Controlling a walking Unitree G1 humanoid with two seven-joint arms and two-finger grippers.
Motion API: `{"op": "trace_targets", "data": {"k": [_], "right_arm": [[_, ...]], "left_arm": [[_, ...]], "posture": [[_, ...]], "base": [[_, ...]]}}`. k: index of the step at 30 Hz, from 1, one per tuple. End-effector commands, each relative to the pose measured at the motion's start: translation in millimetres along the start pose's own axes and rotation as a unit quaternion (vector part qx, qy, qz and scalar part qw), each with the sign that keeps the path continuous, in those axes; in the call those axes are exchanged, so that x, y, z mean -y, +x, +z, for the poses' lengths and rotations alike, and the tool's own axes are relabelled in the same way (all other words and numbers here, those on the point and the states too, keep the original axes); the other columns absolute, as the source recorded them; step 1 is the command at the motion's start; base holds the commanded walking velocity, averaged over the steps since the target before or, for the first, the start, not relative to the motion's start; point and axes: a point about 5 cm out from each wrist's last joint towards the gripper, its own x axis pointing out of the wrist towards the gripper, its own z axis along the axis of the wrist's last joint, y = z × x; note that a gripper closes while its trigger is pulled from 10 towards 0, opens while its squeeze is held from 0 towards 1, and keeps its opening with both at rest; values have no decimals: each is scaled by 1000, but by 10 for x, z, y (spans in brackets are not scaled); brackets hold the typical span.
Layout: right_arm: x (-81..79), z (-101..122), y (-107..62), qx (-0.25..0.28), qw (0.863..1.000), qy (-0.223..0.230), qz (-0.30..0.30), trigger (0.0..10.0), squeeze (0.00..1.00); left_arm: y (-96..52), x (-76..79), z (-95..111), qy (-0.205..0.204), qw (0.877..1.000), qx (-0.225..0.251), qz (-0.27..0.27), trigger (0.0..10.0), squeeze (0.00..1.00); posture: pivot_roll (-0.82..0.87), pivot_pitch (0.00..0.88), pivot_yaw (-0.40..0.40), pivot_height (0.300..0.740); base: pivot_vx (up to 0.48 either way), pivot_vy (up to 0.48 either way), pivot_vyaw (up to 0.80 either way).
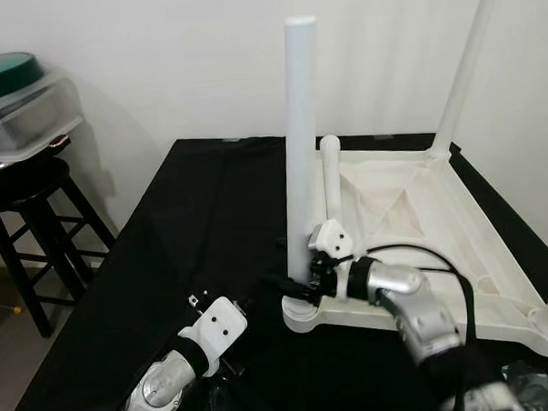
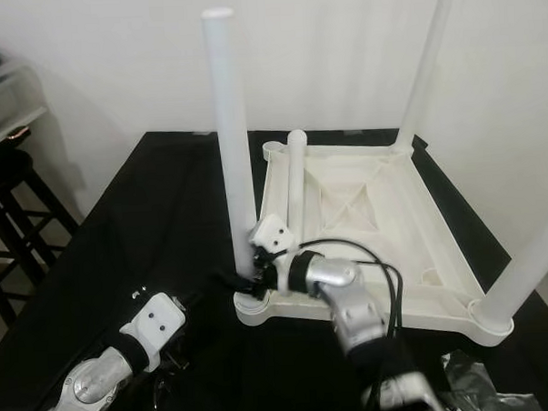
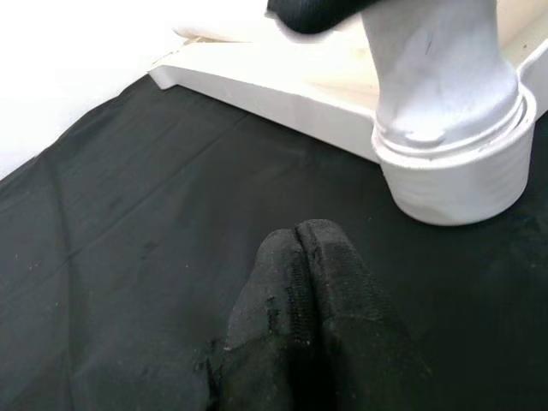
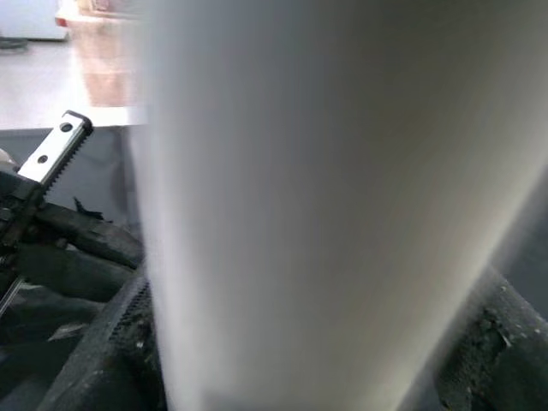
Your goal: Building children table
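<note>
Left tool pinched closed above black cloth; right tool clamps table leg.

Plain home room, white wall, black wooden stool, storage tub

Off-task things on my left

I see a black stool beside the black-draped worktop, carrying a clear bin with a green lid.
</note>
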Motion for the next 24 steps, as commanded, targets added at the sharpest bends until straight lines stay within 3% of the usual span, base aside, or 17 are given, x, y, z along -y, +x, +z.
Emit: {"op": "trace_targets", "data": {"k": [1, 5, 6, 7, 17, 18, 19, 22, 23, 24], "right_arm": [[19, -33, -1, 1, 1000, 12, 3, 10000, 0], [89, -53, -37, 0, 1000, 20, 9, 10000, 0], [123, -64, -56, -1, 1000, 27, 7, 2902, 0], [157, -70, -82, -2, 999, 31, 8, 0, 0], [258, -114, -152, -5, 999, 31, -11, 0, 0], [250, -137, -161, -6, 999, 28, -26, 0, 0], [181, -246, -158, -19, 996, 32, -86, 0, 0], [127, -319, -166, -27, 991, 34, -130, 0, 0], [50, -430, -148, -40, 969, 52, -240, 0, 0], [-150, -594, -148, -48, 923, 110, -366, 0, 0]], "left_arm": [[11, 10, -15, 2, 1000, 0, -3, 10000, 0], [39, 32, -16, -1, 1000, 2, -5, 10000, 0], [44, 56, -15, -2, 1000, 4, -9, 10000, 0], [46, 76, -11, -2, 1000, 5, -13, 10000, 0], [27, 75, -24, 0, 1000, 10, -16, 10000, 0], [16, 76, -31, 2, 1000, 9, -17, 10000, 0], [-9, 76, -51, 3, 1000, 6, -17, 10000, 0], [-26, 77, -65, 3, 1000, 4, -17, 10000, 0], [-51, 82, -83, 3, 1000, 1, -18, 10000, 0], [-72, 90, -97, 1, 1000, -2, -19, 10000, 0]], "posture": [[-10, 0, -12, 740], [-9, 0, -11, 740], [-10, 0, -9, 740], [-7, 0, -8, 740], [-2, 0, -12, 740], [0, 0, -18, 740], [-7, 0, -21, 740], [-7, 0, -21, 740], [-16, 0, -18, 740], [-26, 0, -21, 740]], "base": [[0, 0, 0], [0, 0, 0], [0, 0, 0], [0, 0, 0], [0, 0, 0], [0, 0, 0], [0, 0, 0], [0, 0, 0], [0, 0, 0], [0, 0, 0]]}}
